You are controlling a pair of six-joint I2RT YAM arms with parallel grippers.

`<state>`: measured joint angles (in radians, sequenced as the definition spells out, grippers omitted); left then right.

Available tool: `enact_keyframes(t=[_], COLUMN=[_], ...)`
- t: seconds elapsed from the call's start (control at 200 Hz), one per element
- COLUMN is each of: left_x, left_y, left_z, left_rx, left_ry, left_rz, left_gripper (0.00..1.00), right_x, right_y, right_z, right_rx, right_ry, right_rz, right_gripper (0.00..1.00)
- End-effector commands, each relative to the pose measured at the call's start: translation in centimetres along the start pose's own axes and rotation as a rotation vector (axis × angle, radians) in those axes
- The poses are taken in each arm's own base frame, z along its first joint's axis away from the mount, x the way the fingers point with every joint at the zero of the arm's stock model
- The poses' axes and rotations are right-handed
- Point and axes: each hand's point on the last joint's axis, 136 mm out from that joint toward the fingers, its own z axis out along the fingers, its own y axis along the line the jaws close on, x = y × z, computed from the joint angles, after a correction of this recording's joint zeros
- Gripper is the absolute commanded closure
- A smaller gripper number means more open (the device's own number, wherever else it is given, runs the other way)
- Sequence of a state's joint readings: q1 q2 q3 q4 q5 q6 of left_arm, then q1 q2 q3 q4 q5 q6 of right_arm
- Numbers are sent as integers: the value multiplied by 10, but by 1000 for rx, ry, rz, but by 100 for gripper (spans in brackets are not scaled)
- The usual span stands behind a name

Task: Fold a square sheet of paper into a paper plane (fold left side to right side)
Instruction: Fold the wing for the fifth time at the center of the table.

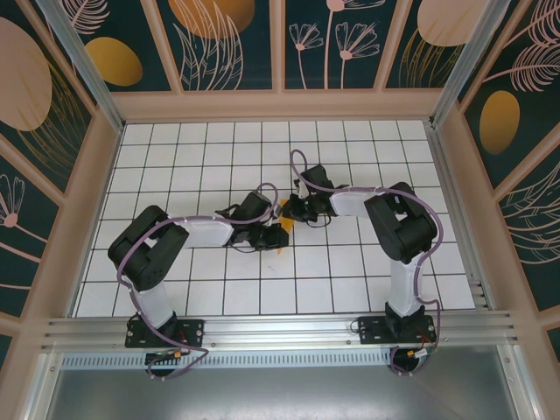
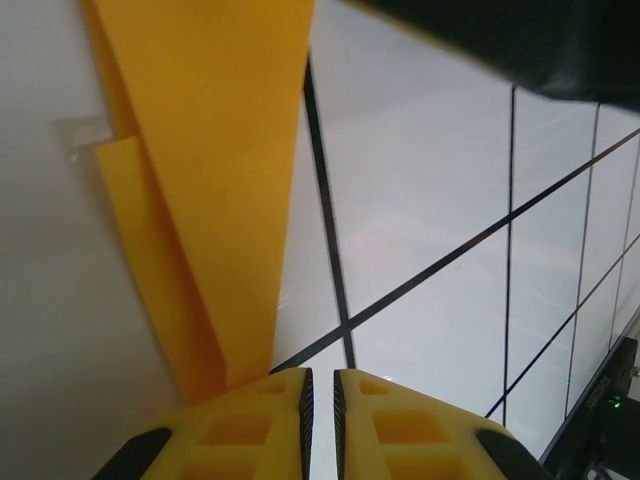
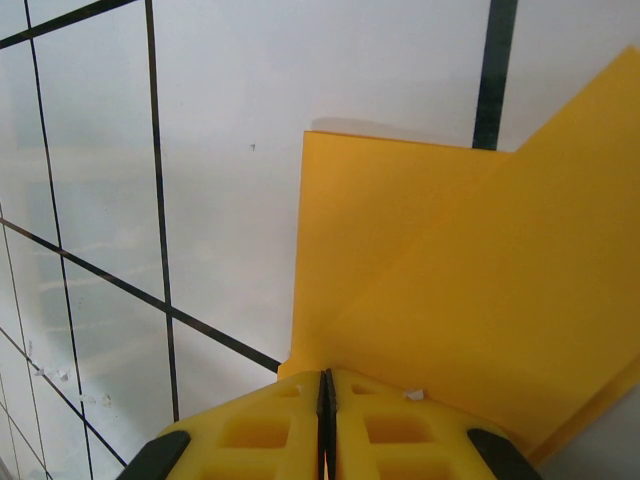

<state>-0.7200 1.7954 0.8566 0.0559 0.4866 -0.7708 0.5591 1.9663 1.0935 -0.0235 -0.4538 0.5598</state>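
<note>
Orange-yellow sheet of thin paper (image 1: 282, 209), already creased into overlapping layers, lies flat near the middle of the white tiled table with dark grid lines (image 1: 175, 175). In your top view only small patches of it show between the two black arms that meet over it.

Left gripper (image 1: 273, 234): in your left wrist view its yellow fingers (image 2: 250, 430) stand drawn almost together, a thin slit between them (image 2: 320, 400). The paper (image 2: 210, 150) narrows to a point that meets the front of the left-hand finger. You cannot tell whether any layer is pinched.

Right gripper (image 1: 296, 208): in your right wrist view its yellow fingers (image 3: 390, 430) are nearly closed, a narrow gap between the pads. The paper (image 3: 450, 290) shows a squared flap lying over a wider slanted layer, and it runs right up to both fingertips. You cannot tell whether the tips nip it or merely bear on it.
</note>
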Motion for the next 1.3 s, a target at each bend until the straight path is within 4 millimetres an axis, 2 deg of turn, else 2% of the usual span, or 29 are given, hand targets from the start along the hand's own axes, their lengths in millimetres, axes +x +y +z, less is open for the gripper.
enact_keyframes(t=[0.0, 0.22, 0.455, 0.801, 0.971, 1.071, 1.201, 1.291], left_x=[16, 31, 50, 69, 43, 22, -8, -32], left_y=[18, 29, 27, 17, -18, -29, -29, -22], left_z=[6, 5, 7, -3, -29, -51, -88, -118], left_rx=[-31, -45, -27, 18, 79, 76, 5, -89], left_ry=[35, 64, 109, 140, 31, -67, -239, -406], left_rz=[-32, -52, -56, -42, 37, 84, 129, 138], left_gripper=[82, 82, 82, 82, 83, 80, 69, 58], right_x=[7, 7, 7, 2, -12, -27, -48, -58], right_y=[-29, -29, -29, -19, 8, 27, 48, 50], right_z=[11, 11, 11, 11, 0, -14, -42, -64], right_rx=[102, 102, 103, 58, -18, -47, -30, 40], right_ry=[27, 27, 27, 22, -16, -55, -126, -180], right_rz=[39, 39, 38, 18, -24, -63, -110, -120], right_gripper=[87, 87, 87, 87, 86, 84, 75, 69])
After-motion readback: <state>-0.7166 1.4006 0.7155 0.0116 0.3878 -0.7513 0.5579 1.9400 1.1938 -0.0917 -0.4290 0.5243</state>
